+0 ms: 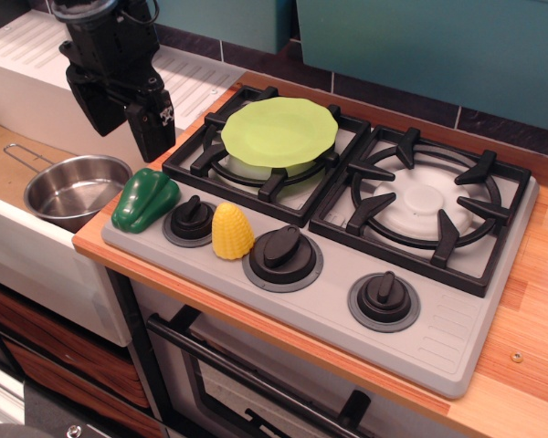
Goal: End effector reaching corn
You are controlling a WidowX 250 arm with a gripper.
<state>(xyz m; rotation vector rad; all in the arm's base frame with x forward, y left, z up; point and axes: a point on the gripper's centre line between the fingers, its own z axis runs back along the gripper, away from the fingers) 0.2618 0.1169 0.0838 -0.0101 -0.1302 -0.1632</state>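
The yellow toy corn (231,232) stands on the grey front strip of the toy stove (438,342), between two black knobs. The black boxy gripper (123,128) hangs in the air at the upper left, above the counter's left edge and up-left of the green pepper. Its two blunt fingers (152,133) point down and stand apart with nothing between them. It is well clear of the corn, up and to the left of it.
A green toy pepper (145,199) lies at the stove's left front corner. A lime-green plate (279,131) sits on the left burner. A steel pot (75,188) sits in the sink at left. Three black knobs line the front, one being (282,248).
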